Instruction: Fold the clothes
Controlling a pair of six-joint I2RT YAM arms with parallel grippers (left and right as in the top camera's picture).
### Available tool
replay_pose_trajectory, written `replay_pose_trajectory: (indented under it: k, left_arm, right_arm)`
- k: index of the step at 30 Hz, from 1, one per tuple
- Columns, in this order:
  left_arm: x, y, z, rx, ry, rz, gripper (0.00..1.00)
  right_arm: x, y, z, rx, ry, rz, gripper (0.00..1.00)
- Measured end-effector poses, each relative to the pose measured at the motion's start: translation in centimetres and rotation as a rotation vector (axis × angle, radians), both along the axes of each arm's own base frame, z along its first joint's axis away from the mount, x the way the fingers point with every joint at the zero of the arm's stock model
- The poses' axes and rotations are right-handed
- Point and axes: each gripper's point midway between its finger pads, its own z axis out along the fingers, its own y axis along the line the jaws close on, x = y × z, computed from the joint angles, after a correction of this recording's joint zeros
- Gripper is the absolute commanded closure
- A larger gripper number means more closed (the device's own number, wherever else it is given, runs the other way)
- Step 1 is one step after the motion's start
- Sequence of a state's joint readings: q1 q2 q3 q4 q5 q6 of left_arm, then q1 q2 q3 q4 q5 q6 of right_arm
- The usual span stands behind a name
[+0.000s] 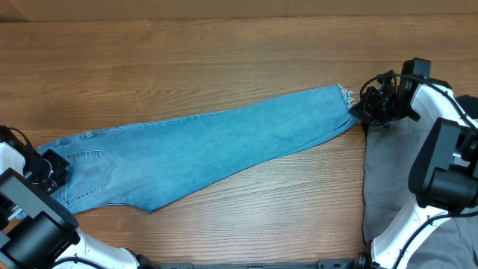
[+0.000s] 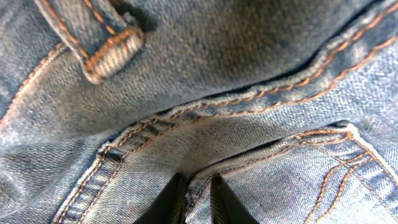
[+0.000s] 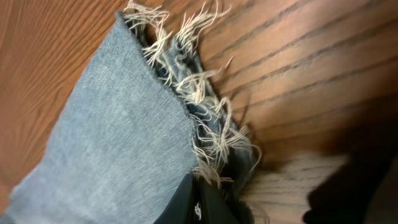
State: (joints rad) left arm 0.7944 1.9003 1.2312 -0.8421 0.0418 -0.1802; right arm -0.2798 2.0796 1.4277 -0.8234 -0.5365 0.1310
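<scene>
Denim jeans [image 1: 209, 146] — flat on wooden table [image 1: 224, 52]

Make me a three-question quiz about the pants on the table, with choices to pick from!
1. Where is the frayed hem of the jeans?
A. right at the right gripper
B. tucked inside a pocket
C. in a box

2. What colour is the other cloth lying by the right arm?
A. red
B. grey
C. yellow

3. How do the jeans lie?
A. rolled into a ball
B. folded into a small square
C. stretched out long across the table

Answers:
1. A, the right wrist view shows the white fringe right at the fingertips.
2. B, the overhead view shows it plain grey beside the blue denim.
3. C, the overhead view shows them running in one long strip from waistband to hem.
</scene>
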Motion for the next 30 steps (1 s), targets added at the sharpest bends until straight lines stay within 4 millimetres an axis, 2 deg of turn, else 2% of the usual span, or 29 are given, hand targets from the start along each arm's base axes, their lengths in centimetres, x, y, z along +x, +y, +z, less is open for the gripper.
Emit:
replay_pose_trajectory:
  k: [3,6,7,8,9,10,11,14,19,24,30]
  left_arm:
    - [0.0,0.0,0.0,-0.001,-0.001,0.0,0.71]
    - [0.2,-0.2,0.0,-0.009,-0.009,-0.005,0.69]
    - [0.2,-0.2,0.0,-0.01,-0.011,-0.005,0.66]
    - [0.2,-0.2,0.0,-0.011,-0.011,-0.005,0.61]
    - [0.2,-0.2,0.0,-0.013,-0.014,-0.005,0.6]
    - [0.3,-0.3,0.0,-0.016,-0.017,-0.004,0.59]
    - [0.3,-0.3,0.0,-0.017,-0.019,-0.007,0.58]
    - [0.4,-0.4,0.0,-0.02,-0.022,-0.009,0.57]
    - [0.5,-0.4,0.0,-0.022,-0.025,-0.009,0.56]
    - [0.5,-0.4,0.0,-0.023,-0.025,-0.009,0.56]
    - [0.5,-0.4,0.0,-0.023,-0.026,-0.009,0.56]
  right_arm:
    - [-0.2,0.3,0.2,0.019,0.006,0.003,0.96]
    - [0.1,0.4,0.6,0.028,-0.006,0.005,0.96]
    - [0.1,0.4,0.8,0.028,-0.008,0.005,0.96]
    - [0.1,0.4,1.0,0.026,-0.014,0.005,0.88]
    - [0.1,0.4,1.2,0.027,-0.019,0.006,0.82]
    - [0.1,0.4,1.7,0.026,-0.025,0.005,0.66]
    - [0.2,0.4,2.1,0.023,-0.033,0.007,0.63]
    - [-0.3,0.4,2.3,0.019,-0.016,0.004,0.62]
    - [-2.5,-0.5,1.3,-0.038,0.128,-0.067,0.7]
    - [-2.4,-0.8,0.7,-0.052,0.136,-0.104,0.7]
    - [-2.2,-0.2,0.2,-0.008,0.114,-0.115,0.73]
